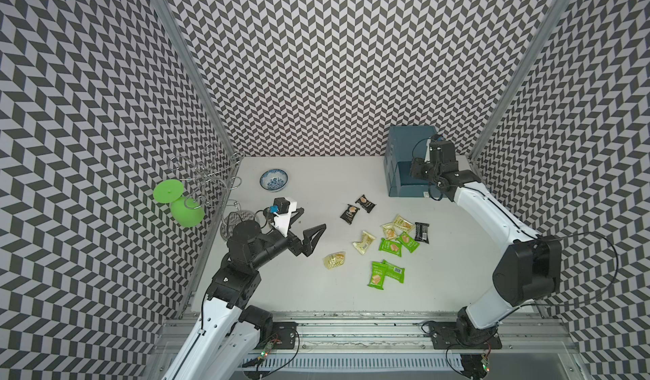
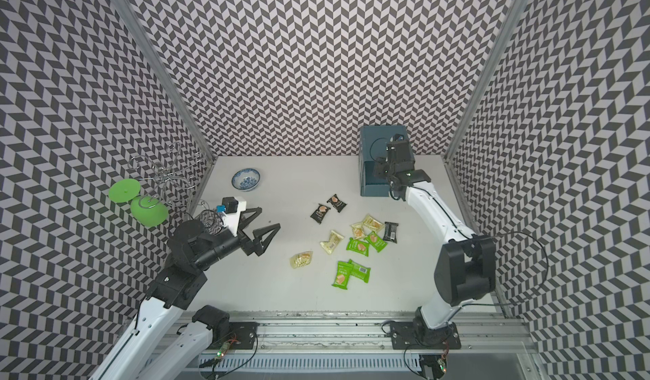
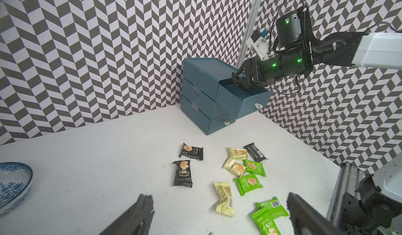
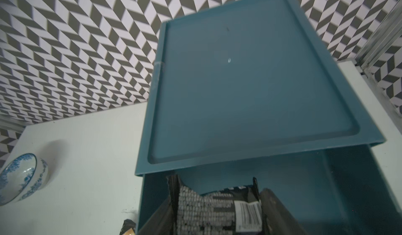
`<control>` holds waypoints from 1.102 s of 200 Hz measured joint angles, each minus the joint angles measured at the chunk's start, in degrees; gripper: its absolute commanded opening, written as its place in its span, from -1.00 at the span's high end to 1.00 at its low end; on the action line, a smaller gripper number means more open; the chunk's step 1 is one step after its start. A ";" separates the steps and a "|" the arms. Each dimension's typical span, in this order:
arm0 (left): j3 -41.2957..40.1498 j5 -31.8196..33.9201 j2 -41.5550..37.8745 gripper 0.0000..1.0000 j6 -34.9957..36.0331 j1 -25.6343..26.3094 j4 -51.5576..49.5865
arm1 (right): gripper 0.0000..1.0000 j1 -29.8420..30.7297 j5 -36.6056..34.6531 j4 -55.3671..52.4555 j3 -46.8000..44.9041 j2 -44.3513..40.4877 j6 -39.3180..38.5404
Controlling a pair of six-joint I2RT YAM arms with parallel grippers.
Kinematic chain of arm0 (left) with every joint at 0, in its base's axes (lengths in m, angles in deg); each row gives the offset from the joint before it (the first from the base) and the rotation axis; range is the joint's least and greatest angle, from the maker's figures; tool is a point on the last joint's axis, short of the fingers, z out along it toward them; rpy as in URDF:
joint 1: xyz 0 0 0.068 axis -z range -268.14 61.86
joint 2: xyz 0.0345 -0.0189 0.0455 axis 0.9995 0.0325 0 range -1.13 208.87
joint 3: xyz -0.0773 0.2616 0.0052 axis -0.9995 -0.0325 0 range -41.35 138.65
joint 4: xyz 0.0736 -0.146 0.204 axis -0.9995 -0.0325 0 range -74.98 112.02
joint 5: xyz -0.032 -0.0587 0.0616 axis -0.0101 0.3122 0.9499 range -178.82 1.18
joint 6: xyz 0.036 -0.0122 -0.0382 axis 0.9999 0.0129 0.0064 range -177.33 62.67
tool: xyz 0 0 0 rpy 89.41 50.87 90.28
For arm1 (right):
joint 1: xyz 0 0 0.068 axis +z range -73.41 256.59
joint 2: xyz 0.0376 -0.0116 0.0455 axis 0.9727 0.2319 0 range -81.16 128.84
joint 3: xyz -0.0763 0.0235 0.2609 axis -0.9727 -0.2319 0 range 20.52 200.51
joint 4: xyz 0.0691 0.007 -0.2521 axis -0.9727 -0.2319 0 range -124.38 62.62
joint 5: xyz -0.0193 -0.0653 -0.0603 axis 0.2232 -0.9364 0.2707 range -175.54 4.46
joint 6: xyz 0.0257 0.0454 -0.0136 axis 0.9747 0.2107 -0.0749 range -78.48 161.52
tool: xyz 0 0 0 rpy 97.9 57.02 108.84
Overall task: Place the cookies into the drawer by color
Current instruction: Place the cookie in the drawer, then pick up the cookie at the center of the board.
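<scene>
Chevron walls ring the white tabletop (image 1: 299, 290). Far right, on the blue drawer unit (image 1: 404, 139), the top drawer (image 3: 245, 101) stands pulled out. Your right pincer (image 3: 240, 83) hangs directly over it, clamped on a black cookie packet (image 4: 206, 207). Other cookies (image 1: 389, 246) lie mid-tabletop, right of your wide-open, empty left pincer (image 1: 313, 219).

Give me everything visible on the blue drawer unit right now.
The drawer unit is a teal, plastic-looking chest of three stacked drawers, upright in the table's back right corner. Its top is a flat recessed panel; clear tape strips bridge the side. The top drawer is pulled out; the lower two look shut. Small white pulls show on two fronts. The right gripper holds a black cookie packet over the open drawer.
</scene>
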 measured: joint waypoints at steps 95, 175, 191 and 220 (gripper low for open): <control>-0.02 0.52 0.04 -0.99 0.00 -0.02 -0.02 | -0.52 0.00 0.11 -1.57 0.61 2.40 -0.44; -0.02 0.61 0.04 -0.99 0.00 -0.15 -0.02 | -0.58 0.33 1.01 -3.67 1.90 -4.35 -0.13; -0.02 0.61 0.07 -0.99 0.00 -0.22 -0.02 | -0.58 0.52 1.03 -3.06 1.75 -9.66 0.26; -0.02 0.61 0.09 -0.99 0.00 -0.39 -0.02 | -0.59 0.79 1.18 -1.60 -0.20 -20.15 0.85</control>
